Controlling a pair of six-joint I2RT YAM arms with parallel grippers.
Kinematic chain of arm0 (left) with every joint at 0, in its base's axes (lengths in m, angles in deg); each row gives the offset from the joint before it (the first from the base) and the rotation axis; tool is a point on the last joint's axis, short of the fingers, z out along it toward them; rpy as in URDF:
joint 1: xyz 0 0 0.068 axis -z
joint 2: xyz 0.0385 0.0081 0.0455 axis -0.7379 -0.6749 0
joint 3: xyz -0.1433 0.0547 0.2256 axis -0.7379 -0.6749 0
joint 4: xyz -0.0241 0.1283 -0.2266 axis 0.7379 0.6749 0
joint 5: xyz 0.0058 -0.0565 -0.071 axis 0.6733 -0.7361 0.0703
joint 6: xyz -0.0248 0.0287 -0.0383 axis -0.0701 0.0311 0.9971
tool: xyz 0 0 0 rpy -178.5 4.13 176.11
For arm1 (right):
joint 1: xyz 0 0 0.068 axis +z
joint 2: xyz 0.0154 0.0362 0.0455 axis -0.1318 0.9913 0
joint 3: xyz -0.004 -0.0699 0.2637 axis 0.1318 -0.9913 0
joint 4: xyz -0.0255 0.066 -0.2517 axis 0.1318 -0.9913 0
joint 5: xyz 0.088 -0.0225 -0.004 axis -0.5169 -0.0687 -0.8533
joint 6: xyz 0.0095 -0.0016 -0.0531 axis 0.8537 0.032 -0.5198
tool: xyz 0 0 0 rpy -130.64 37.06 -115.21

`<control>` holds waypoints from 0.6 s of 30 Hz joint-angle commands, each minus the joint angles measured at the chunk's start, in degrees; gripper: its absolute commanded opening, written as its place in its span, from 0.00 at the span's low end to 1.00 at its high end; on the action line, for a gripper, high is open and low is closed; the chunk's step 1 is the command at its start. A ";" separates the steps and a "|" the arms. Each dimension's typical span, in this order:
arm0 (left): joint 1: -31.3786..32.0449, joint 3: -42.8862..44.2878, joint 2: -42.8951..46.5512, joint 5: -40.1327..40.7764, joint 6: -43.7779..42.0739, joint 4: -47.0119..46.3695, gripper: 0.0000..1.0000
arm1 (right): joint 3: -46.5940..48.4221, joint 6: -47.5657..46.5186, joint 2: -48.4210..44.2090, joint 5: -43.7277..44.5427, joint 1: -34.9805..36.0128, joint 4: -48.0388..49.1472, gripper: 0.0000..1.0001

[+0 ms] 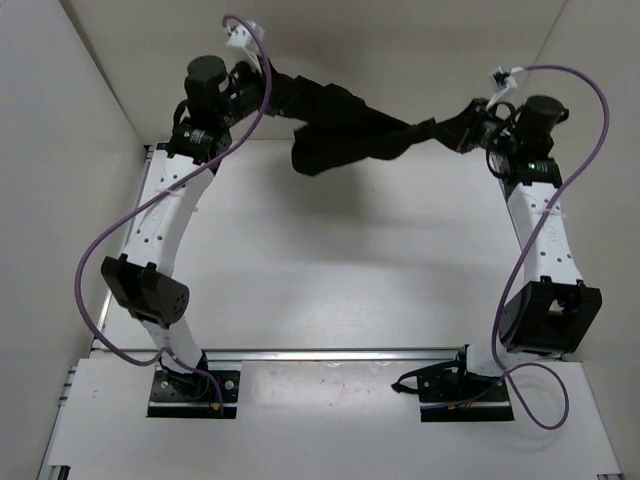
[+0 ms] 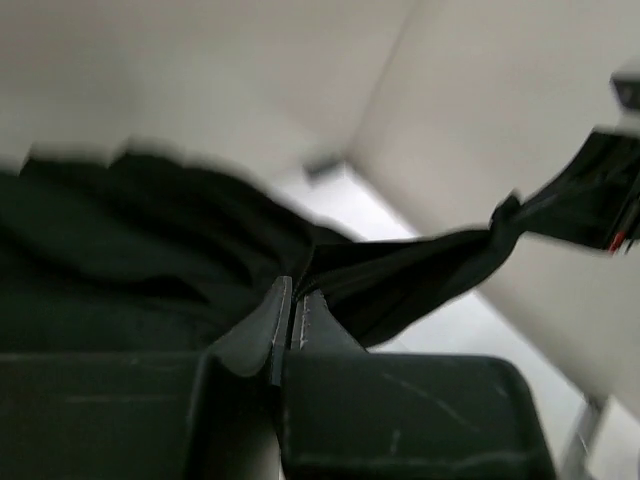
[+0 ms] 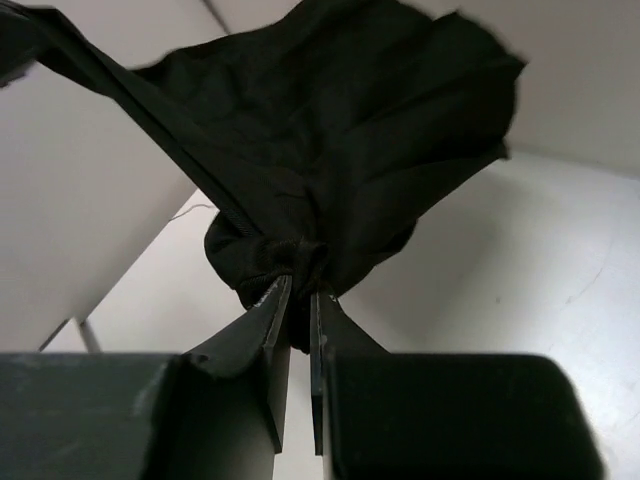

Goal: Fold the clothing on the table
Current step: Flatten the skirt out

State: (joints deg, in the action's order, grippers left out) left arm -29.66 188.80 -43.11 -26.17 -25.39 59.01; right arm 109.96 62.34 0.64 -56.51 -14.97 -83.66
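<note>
Plain white walls (image 1: 60, 120) close in the white table (image 1: 330, 260) on three sides, with thin metal rails along its edges. The left arm (image 1: 165, 215) and the right arm (image 1: 540, 230) rise from the near edge and reach toward the far end. Between them the clothing (image 1: 345, 130), a wrinkled black garment, hangs in the air above the far part of the table, pulled into a taut band toward the right and sagging in a looser bundle nearer the left. The left gripper (image 2: 293, 295) has its jaws pressed together on a fold of the fabric. The right gripper (image 3: 298, 290) is likewise closed, pinching a bunched knot of the cloth at its tips. Purple cables (image 1: 100, 250) loop beside each arm.
</note>
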 commanded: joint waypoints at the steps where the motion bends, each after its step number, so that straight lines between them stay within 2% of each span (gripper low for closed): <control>1: -2.60 -13.77 3.20 7.44 -3.92 3.06 0.00 | -13.34 5.54 -0.25 -4.96 -6.48 7.05 0.00; 4: -0.85 -33.95 10.49 9.37 -3.39 -3.08 0.00 | -22.13 4.85 -2.36 -9.02 -7.28 10.29 0.00; 7: 1.44 -46.01 15.34 10.86 -3.39 -4.94 0.00 | -28.47 1.95 -3.85 -10.69 -6.49 8.81 0.00; 8: 2.66 -48.06 16.75 11.13 -2.95 -4.94 0.00 | -30.76 0.03 -3.94 -11.05 -5.97 8.54 0.06; 9: 3.46 -51.30 17.72 11.04 -2.69 -5.64 0.00 | -32.87 -1.38 -3.94 -11.57 -5.53 7.84 0.20; 13: 5.40 -58.61 20.98 10.87 -1.02 -5.91 0.00 | -35.96 -3.94 -4.90 -9.30 -3.33 2.31 0.56; 15: 5.14 -59.77 21.25 10.26 -0.23 -5.91 0.00 | -36.93 -5.08 -5.87 -5.28 -2.27 -0.68 0.66; 18: 5.22 -60.30 20.11 9.02 0.57 -6.17 0.00 | -36.85 -6.49 -7.71 1.66 0.09 -6.30 0.72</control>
State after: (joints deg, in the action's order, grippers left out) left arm -24.74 128.50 -24.71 -17.29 -25.72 56.10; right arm 72.97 59.43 -3.21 -61.34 -16.88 -85.92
